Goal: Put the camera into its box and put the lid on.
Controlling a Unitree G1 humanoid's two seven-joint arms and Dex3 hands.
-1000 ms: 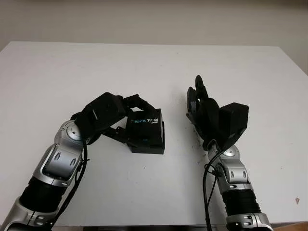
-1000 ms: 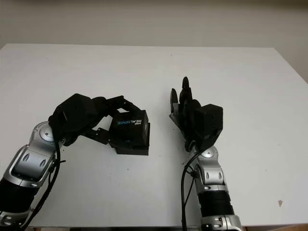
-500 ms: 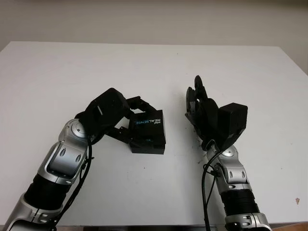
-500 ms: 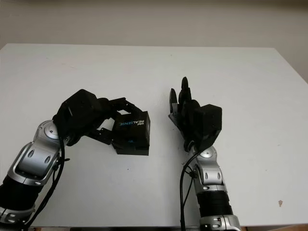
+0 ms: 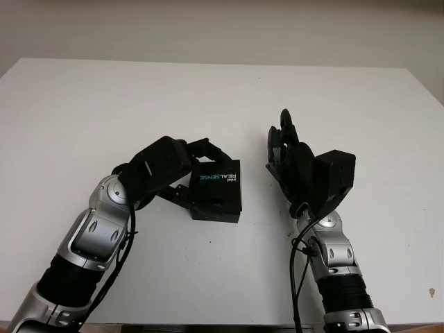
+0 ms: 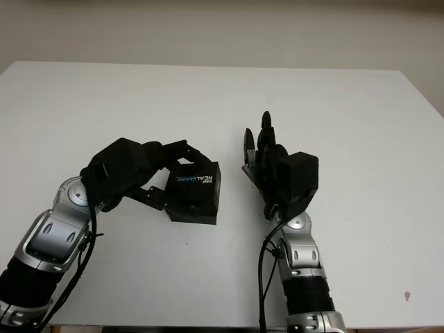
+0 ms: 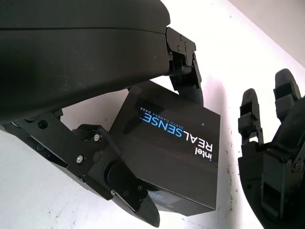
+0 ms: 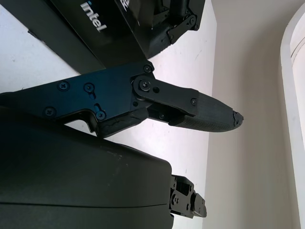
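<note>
box: black Intel RealSense box (image 5: pixel 217 191), lid on, white and blue lettering on top, sits on the white counter (image 5: pixel 104 104) a little left of centre
left hand: left hand (image 5: pixel 164 171) at the box's left side, fingers (image 7: pixel 183 71) wrapped around it, one along the far edge, one at the near edge, gripping the box
box contact: box bottom looks down on the counter, slightly skewed, its right edge faces the right hand
right hand: right hand (image 5: pixel 298 166) just right of the box, apart from it, open, holds nothing, fingers pointing away from the robot, palm side toward the box
right wrist view: one finger of the right hand (image 8: pixel 190 107) stretched out over the counter, box corner with "intel" lettering (image 8: pixel 95 24) near it, not touching
counter: white, bare around the box and hands
</note>
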